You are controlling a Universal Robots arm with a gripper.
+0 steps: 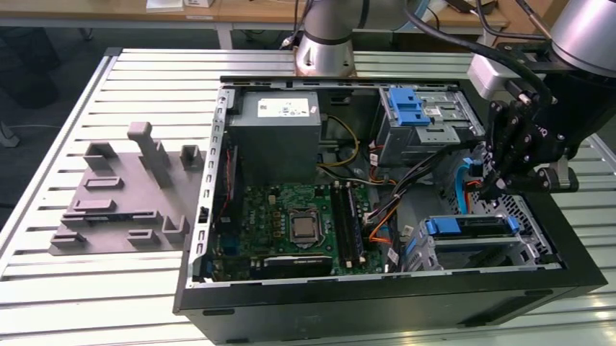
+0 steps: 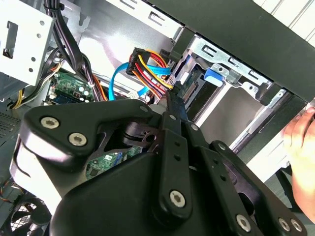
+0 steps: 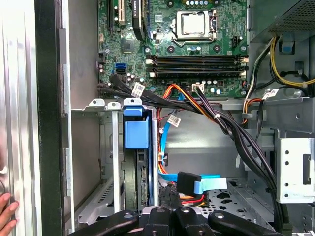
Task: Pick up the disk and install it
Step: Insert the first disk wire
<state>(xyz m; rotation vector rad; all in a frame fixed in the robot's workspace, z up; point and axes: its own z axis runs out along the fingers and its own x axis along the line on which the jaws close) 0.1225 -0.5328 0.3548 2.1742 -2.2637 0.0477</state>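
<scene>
Going left to right in the exterior view: a grey fixture block point(image 1: 130, 194) sits on the slatted table point(image 1: 58, 115), then comes the open computer case point(image 1: 385, 288) with its motherboard point(image 1: 293, 227). The disk point(image 1: 467, 225) already sits in the drive cage at the case's right corner, blue tab up. The gripper point(image 1: 493, 189) hangs just above it with fingers pretty much pinched together, holding nothing, and a person's hand point(image 3: 7, 211) is beside the case.

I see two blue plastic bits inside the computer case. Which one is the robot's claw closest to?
The lower blue latch, on the drive bay at the case's front corner, just below the gripper. The other blue latch sits on the cage further back, beside the grey power supply.
</scene>
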